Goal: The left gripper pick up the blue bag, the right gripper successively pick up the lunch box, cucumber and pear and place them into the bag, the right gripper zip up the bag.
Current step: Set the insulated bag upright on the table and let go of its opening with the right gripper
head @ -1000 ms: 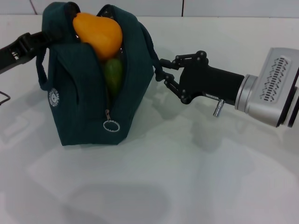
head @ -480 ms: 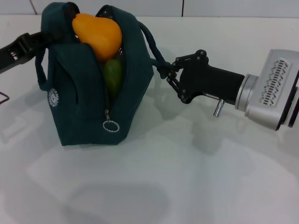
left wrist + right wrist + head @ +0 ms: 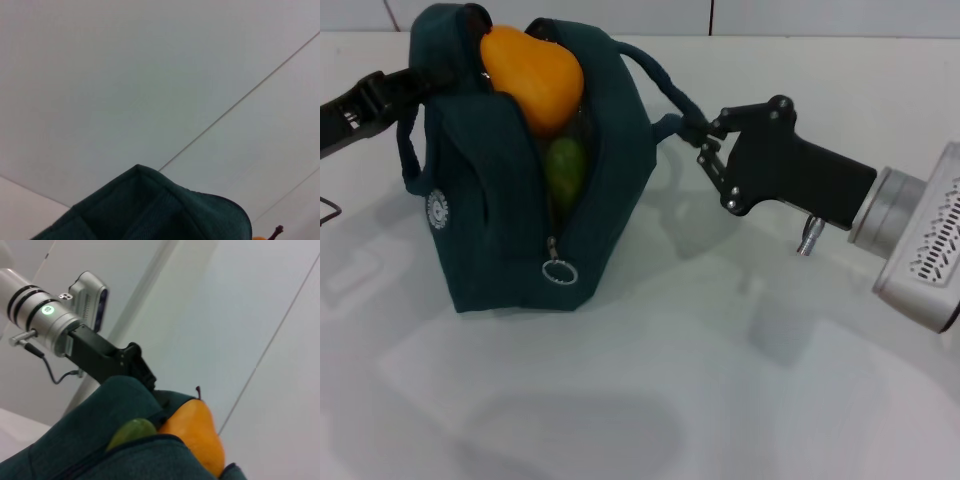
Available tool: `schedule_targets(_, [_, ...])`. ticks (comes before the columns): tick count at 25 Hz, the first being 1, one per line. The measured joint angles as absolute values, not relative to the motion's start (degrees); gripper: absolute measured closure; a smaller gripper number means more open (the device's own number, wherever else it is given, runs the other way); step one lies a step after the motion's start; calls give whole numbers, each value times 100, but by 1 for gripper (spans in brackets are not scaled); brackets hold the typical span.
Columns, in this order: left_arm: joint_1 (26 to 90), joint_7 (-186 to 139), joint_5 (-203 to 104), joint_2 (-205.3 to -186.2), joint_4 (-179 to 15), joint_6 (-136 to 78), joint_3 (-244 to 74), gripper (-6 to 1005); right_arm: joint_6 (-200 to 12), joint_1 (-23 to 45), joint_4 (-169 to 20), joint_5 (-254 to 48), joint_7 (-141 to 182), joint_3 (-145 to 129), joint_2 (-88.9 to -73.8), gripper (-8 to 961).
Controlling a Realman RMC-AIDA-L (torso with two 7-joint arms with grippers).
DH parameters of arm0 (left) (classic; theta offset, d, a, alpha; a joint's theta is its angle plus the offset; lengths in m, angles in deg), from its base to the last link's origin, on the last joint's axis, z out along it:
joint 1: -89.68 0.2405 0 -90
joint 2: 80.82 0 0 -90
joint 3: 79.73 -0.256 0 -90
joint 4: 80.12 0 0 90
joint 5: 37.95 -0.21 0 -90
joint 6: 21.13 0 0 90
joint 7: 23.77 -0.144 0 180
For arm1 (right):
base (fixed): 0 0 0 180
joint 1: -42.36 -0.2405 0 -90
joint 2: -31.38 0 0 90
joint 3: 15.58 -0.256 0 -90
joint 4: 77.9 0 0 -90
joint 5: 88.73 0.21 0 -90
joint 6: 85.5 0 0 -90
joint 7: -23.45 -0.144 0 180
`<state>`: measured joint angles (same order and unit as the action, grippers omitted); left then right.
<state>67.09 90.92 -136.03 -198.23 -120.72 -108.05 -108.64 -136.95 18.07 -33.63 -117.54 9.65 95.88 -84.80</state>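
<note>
The blue bag (image 3: 500,220) stands on the white table with its zipper open down the front. The pear (image 3: 532,72) sticks out of its top, and the cucumber (image 3: 563,170) shows below it in the opening. The lunch box is hidden. My left gripper (image 3: 418,82) is shut on the bag's far left upper edge; in the right wrist view that left gripper (image 3: 142,371) sits behind the pear (image 3: 197,437) and cucumber (image 3: 131,432). My right gripper (image 3: 702,132) is shut on one loop handle (image 3: 665,90), which stretches taut to the right. The zipper ring (image 3: 558,272) hangs low on the front.
The white table (image 3: 670,380) spreads in front of and right of the bag. A thin dark wire (image 3: 328,210) lies at the left edge. A pale wall with seams rises behind. The left wrist view shows only the bag's rim (image 3: 150,210) and the pear's stem (image 3: 276,231).
My right gripper has moved right and slightly up with the handle, which is now pulled tighter. The bag leaned slightly right. The left arm has not moved.
</note>
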Motion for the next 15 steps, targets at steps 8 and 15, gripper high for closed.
schedule_targets(8, [6737, 9112, -13588, -19823, -12072, -10807, -10865, 891, -13794, 2149, -3253, -11184, 1692, 9574, -8478, 917])
schedule_targets(15, [6804, 9117, -13514, -19815, -12072, -10806, -10861, 890, -13803, 2337, -3199, -10849, 2101, 9531, -8483, 919])
